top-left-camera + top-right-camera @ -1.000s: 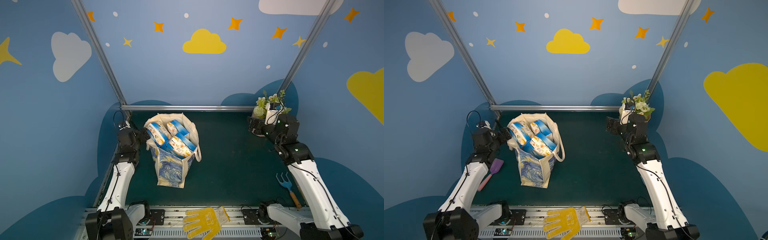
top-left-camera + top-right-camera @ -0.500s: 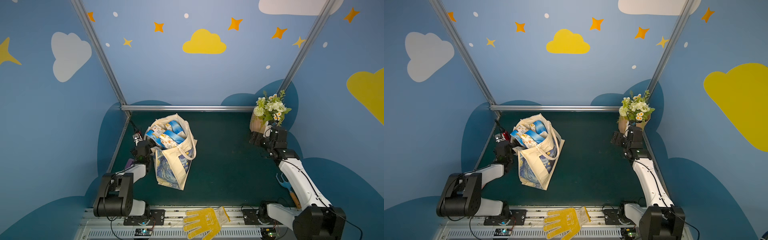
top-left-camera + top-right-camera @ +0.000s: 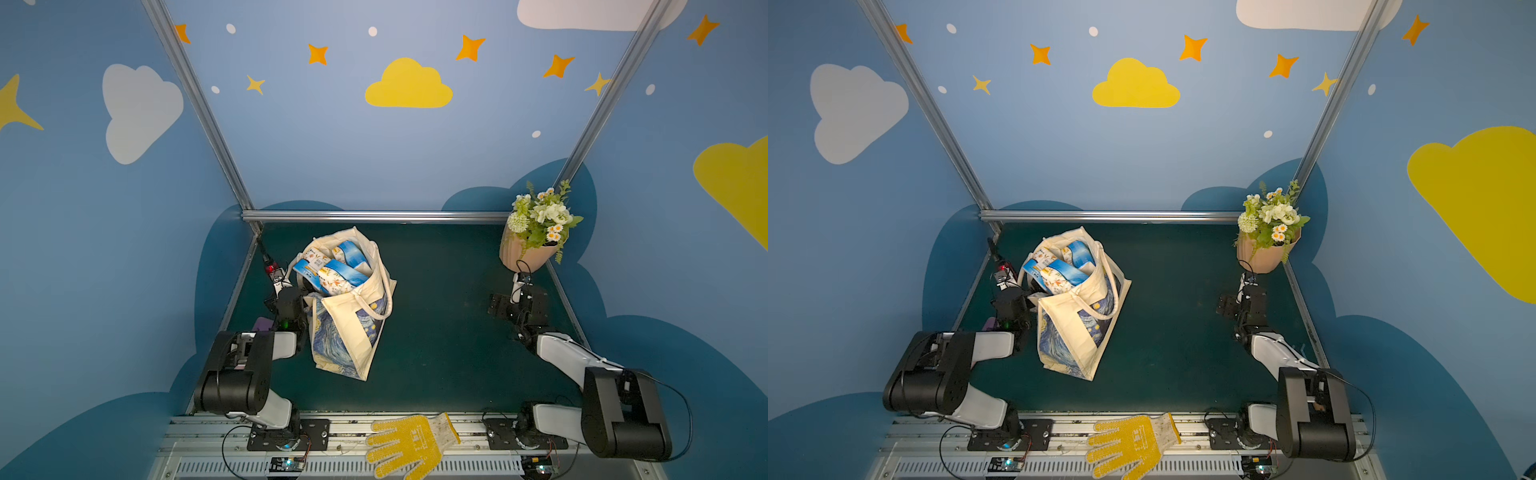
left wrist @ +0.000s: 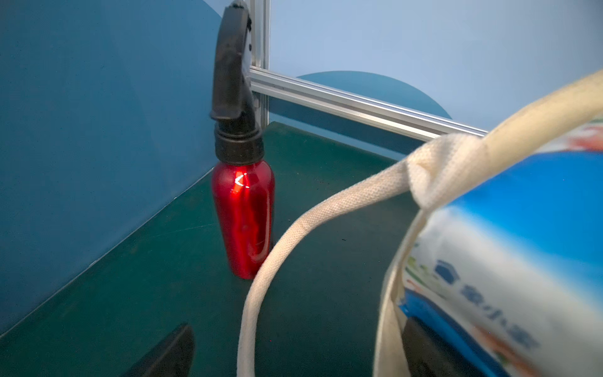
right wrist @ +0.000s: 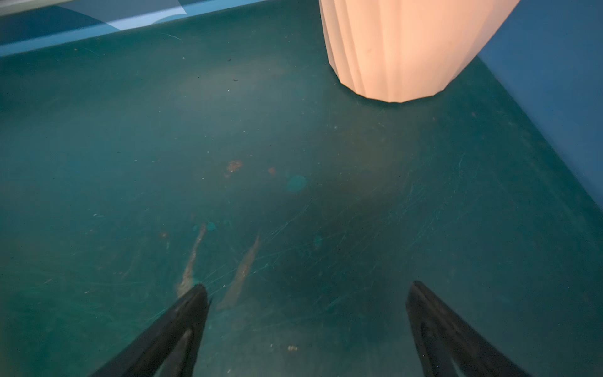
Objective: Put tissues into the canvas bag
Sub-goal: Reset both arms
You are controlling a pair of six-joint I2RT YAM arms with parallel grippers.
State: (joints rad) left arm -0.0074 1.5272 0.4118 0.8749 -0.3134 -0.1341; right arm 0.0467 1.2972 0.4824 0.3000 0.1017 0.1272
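Tissues, soft brick-shaped packs in blue-and-white wrappers with orange floral marks, lie piled in the open mouth of the tall cream canvas bag with the swirly blue-and-yellow print. The bag stands leaning on the dark green bench, at about nine o'clock from the bench's middle.

The left hand sits just beside the bag, on its nine o'clock side, with its fingers spread wide. In the left wrist view one cream strap loops down between them, ungripped, and a pack shows close by inside the bag's rim. A red metal spray bottle with a black trigger head stands upright at ten o'clock, near the corner.

The right hand is low over bare bench at three o'clock, fingers wide apart. It is just short of a peach ribbed pot of white and green flowers in the two o'clock corner. A yellow dotted work glove lies on the front rail at six o'clock.
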